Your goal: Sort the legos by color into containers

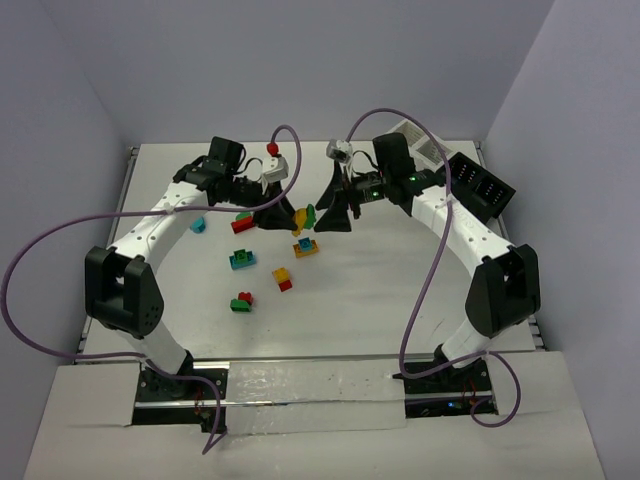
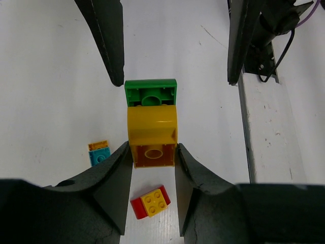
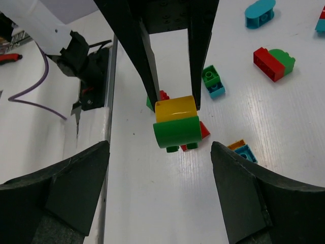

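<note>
Separation is looking like the step in hand. The left gripper (image 2: 152, 147) is clenching the yellow brick (image 2: 152, 129) by its sides, low-centre in the left wrist view. The green brick (image 2: 151, 92) is sticking out beyond it toward the top of that frame, with nothing touching it. The pair (image 1: 305, 214) appears to be hanging above the table (image 2: 51, 101), just above the middle of the top view.

Its long axis is running straight from one gripper to the other, up-down in both wrist views. The right gripper (image 3: 160, 145) is facing it head-on with jaws released and wide, one standing on either side of the green end, both apart from it. In the right wrist view green is lying nearest, with yellow behind it.

So the right arm is the one placed for the green brick. By my judgement it is needing a short advance along that axis, then a squeeze across the green's short width. A skewed squeeze is risking a twist in the left grip.

The containers (image 1: 470, 172) are standing at the upper right of the top view, nearer the right arm. The other legos (image 1: 262, 268) are lying left of centre.
</note>
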### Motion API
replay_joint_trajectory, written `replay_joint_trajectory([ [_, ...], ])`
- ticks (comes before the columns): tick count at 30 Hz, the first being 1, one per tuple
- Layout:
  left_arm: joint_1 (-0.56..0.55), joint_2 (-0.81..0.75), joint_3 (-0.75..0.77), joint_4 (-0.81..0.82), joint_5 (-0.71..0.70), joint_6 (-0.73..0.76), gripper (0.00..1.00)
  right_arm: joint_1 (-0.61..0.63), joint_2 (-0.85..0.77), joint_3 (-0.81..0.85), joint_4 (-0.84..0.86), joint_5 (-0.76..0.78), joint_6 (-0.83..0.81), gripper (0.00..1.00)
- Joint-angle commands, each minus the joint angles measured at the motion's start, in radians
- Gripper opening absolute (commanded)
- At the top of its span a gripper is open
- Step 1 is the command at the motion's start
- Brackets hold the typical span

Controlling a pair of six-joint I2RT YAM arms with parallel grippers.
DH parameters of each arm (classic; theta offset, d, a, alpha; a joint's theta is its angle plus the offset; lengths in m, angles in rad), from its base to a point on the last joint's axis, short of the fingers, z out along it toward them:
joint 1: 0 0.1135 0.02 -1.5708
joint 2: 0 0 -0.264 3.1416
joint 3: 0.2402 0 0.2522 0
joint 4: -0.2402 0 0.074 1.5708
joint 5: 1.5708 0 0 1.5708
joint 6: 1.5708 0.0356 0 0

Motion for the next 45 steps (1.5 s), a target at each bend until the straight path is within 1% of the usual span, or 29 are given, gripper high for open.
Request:
replay_joint_trajectory([
  [1, 0.001, -0.018, 0.032, -0.043, 0.058, 0.081, 0.0, 0.008, -0.051, 0.045, -0.055, -0.018, -0.091, 0.87],
  [7, -0.002, -0.01, 0.054, -0.102, 0.062, 0.145, 0.0, 0.03, -0.033, 0.069, -0.066, -0.001, -0.128, 0.84],
  [11, -0.004, -0.005, 0.064, -0.129, 0.059, 0.163, 0.0, 0.04, -0.021, 0.085, -0.047, 0.012, -0.122, 0.81],
  [15, -0.004, -0.006, 0.059, -0.127, 0.058, 0.154, 0.0, 0.054, -0.01, 0.1, -0.048, 0.024, -0.129, 0.77],
  [28, -0.004, -0.034, 0.029, -0.093, 0.058, 0.128, 0.0, 0.093, 0.015, 0.116, -0.148, 0.083, -0.261, 0.63],
  [30, -0.004, -0.039, 0.025, -0.086, 0.059, 0.12, 0.0, 0.093, 0.016, 0.115, -0.157, 0.088, -0.268, 0.58],
  [32, -0.005, -0.044, 0.017, -0.07, 0.058, 0.106, 0.0, 0.094, 0.017, 0.114, -0.161, 0.097, -0.272, 0.51],
  [33, -0.005, -0.044, 0.015, -0.069, 0.057, 0.103, 0.0, 0.094, 0.018, 0.114, -0.163, 0.1, -0.272, 0.5],
  [36, -0.007, -0.047, 0.013, -0.057, 0.052, 0.096, 0.0, 0.094, 0.021, 0.117, -0.158, 0.121, -0.251, 0.33],
  [38, -0.007, -0.047, 0.013, -0.056, 0.046, 0.097, 0.0, 0.093, 0.011, 0.113, -0.147, 0.138, -0.236, 0.17],
  [40, -0.006, -0.051, 0.01, -0.054, 0.033, 0.1, 0.0, 0.094, -0.003, 0.107, -0.153, 0.153, -0.244, 0.04],
  [42, -0.001, -0.053, 0.005, -0.05, 0.021, 0.107, 0.0, 0.092, -0.016, 0.098, -0.19, 0.171, -0.273, 0.01],
  [45, 0.026, -0.061, 0.0, -0.02, 0.025, 0.082, 0.0, 0.069, -0.027, 0.083, -0.281, 0.202, -0.356, 0.0],
])
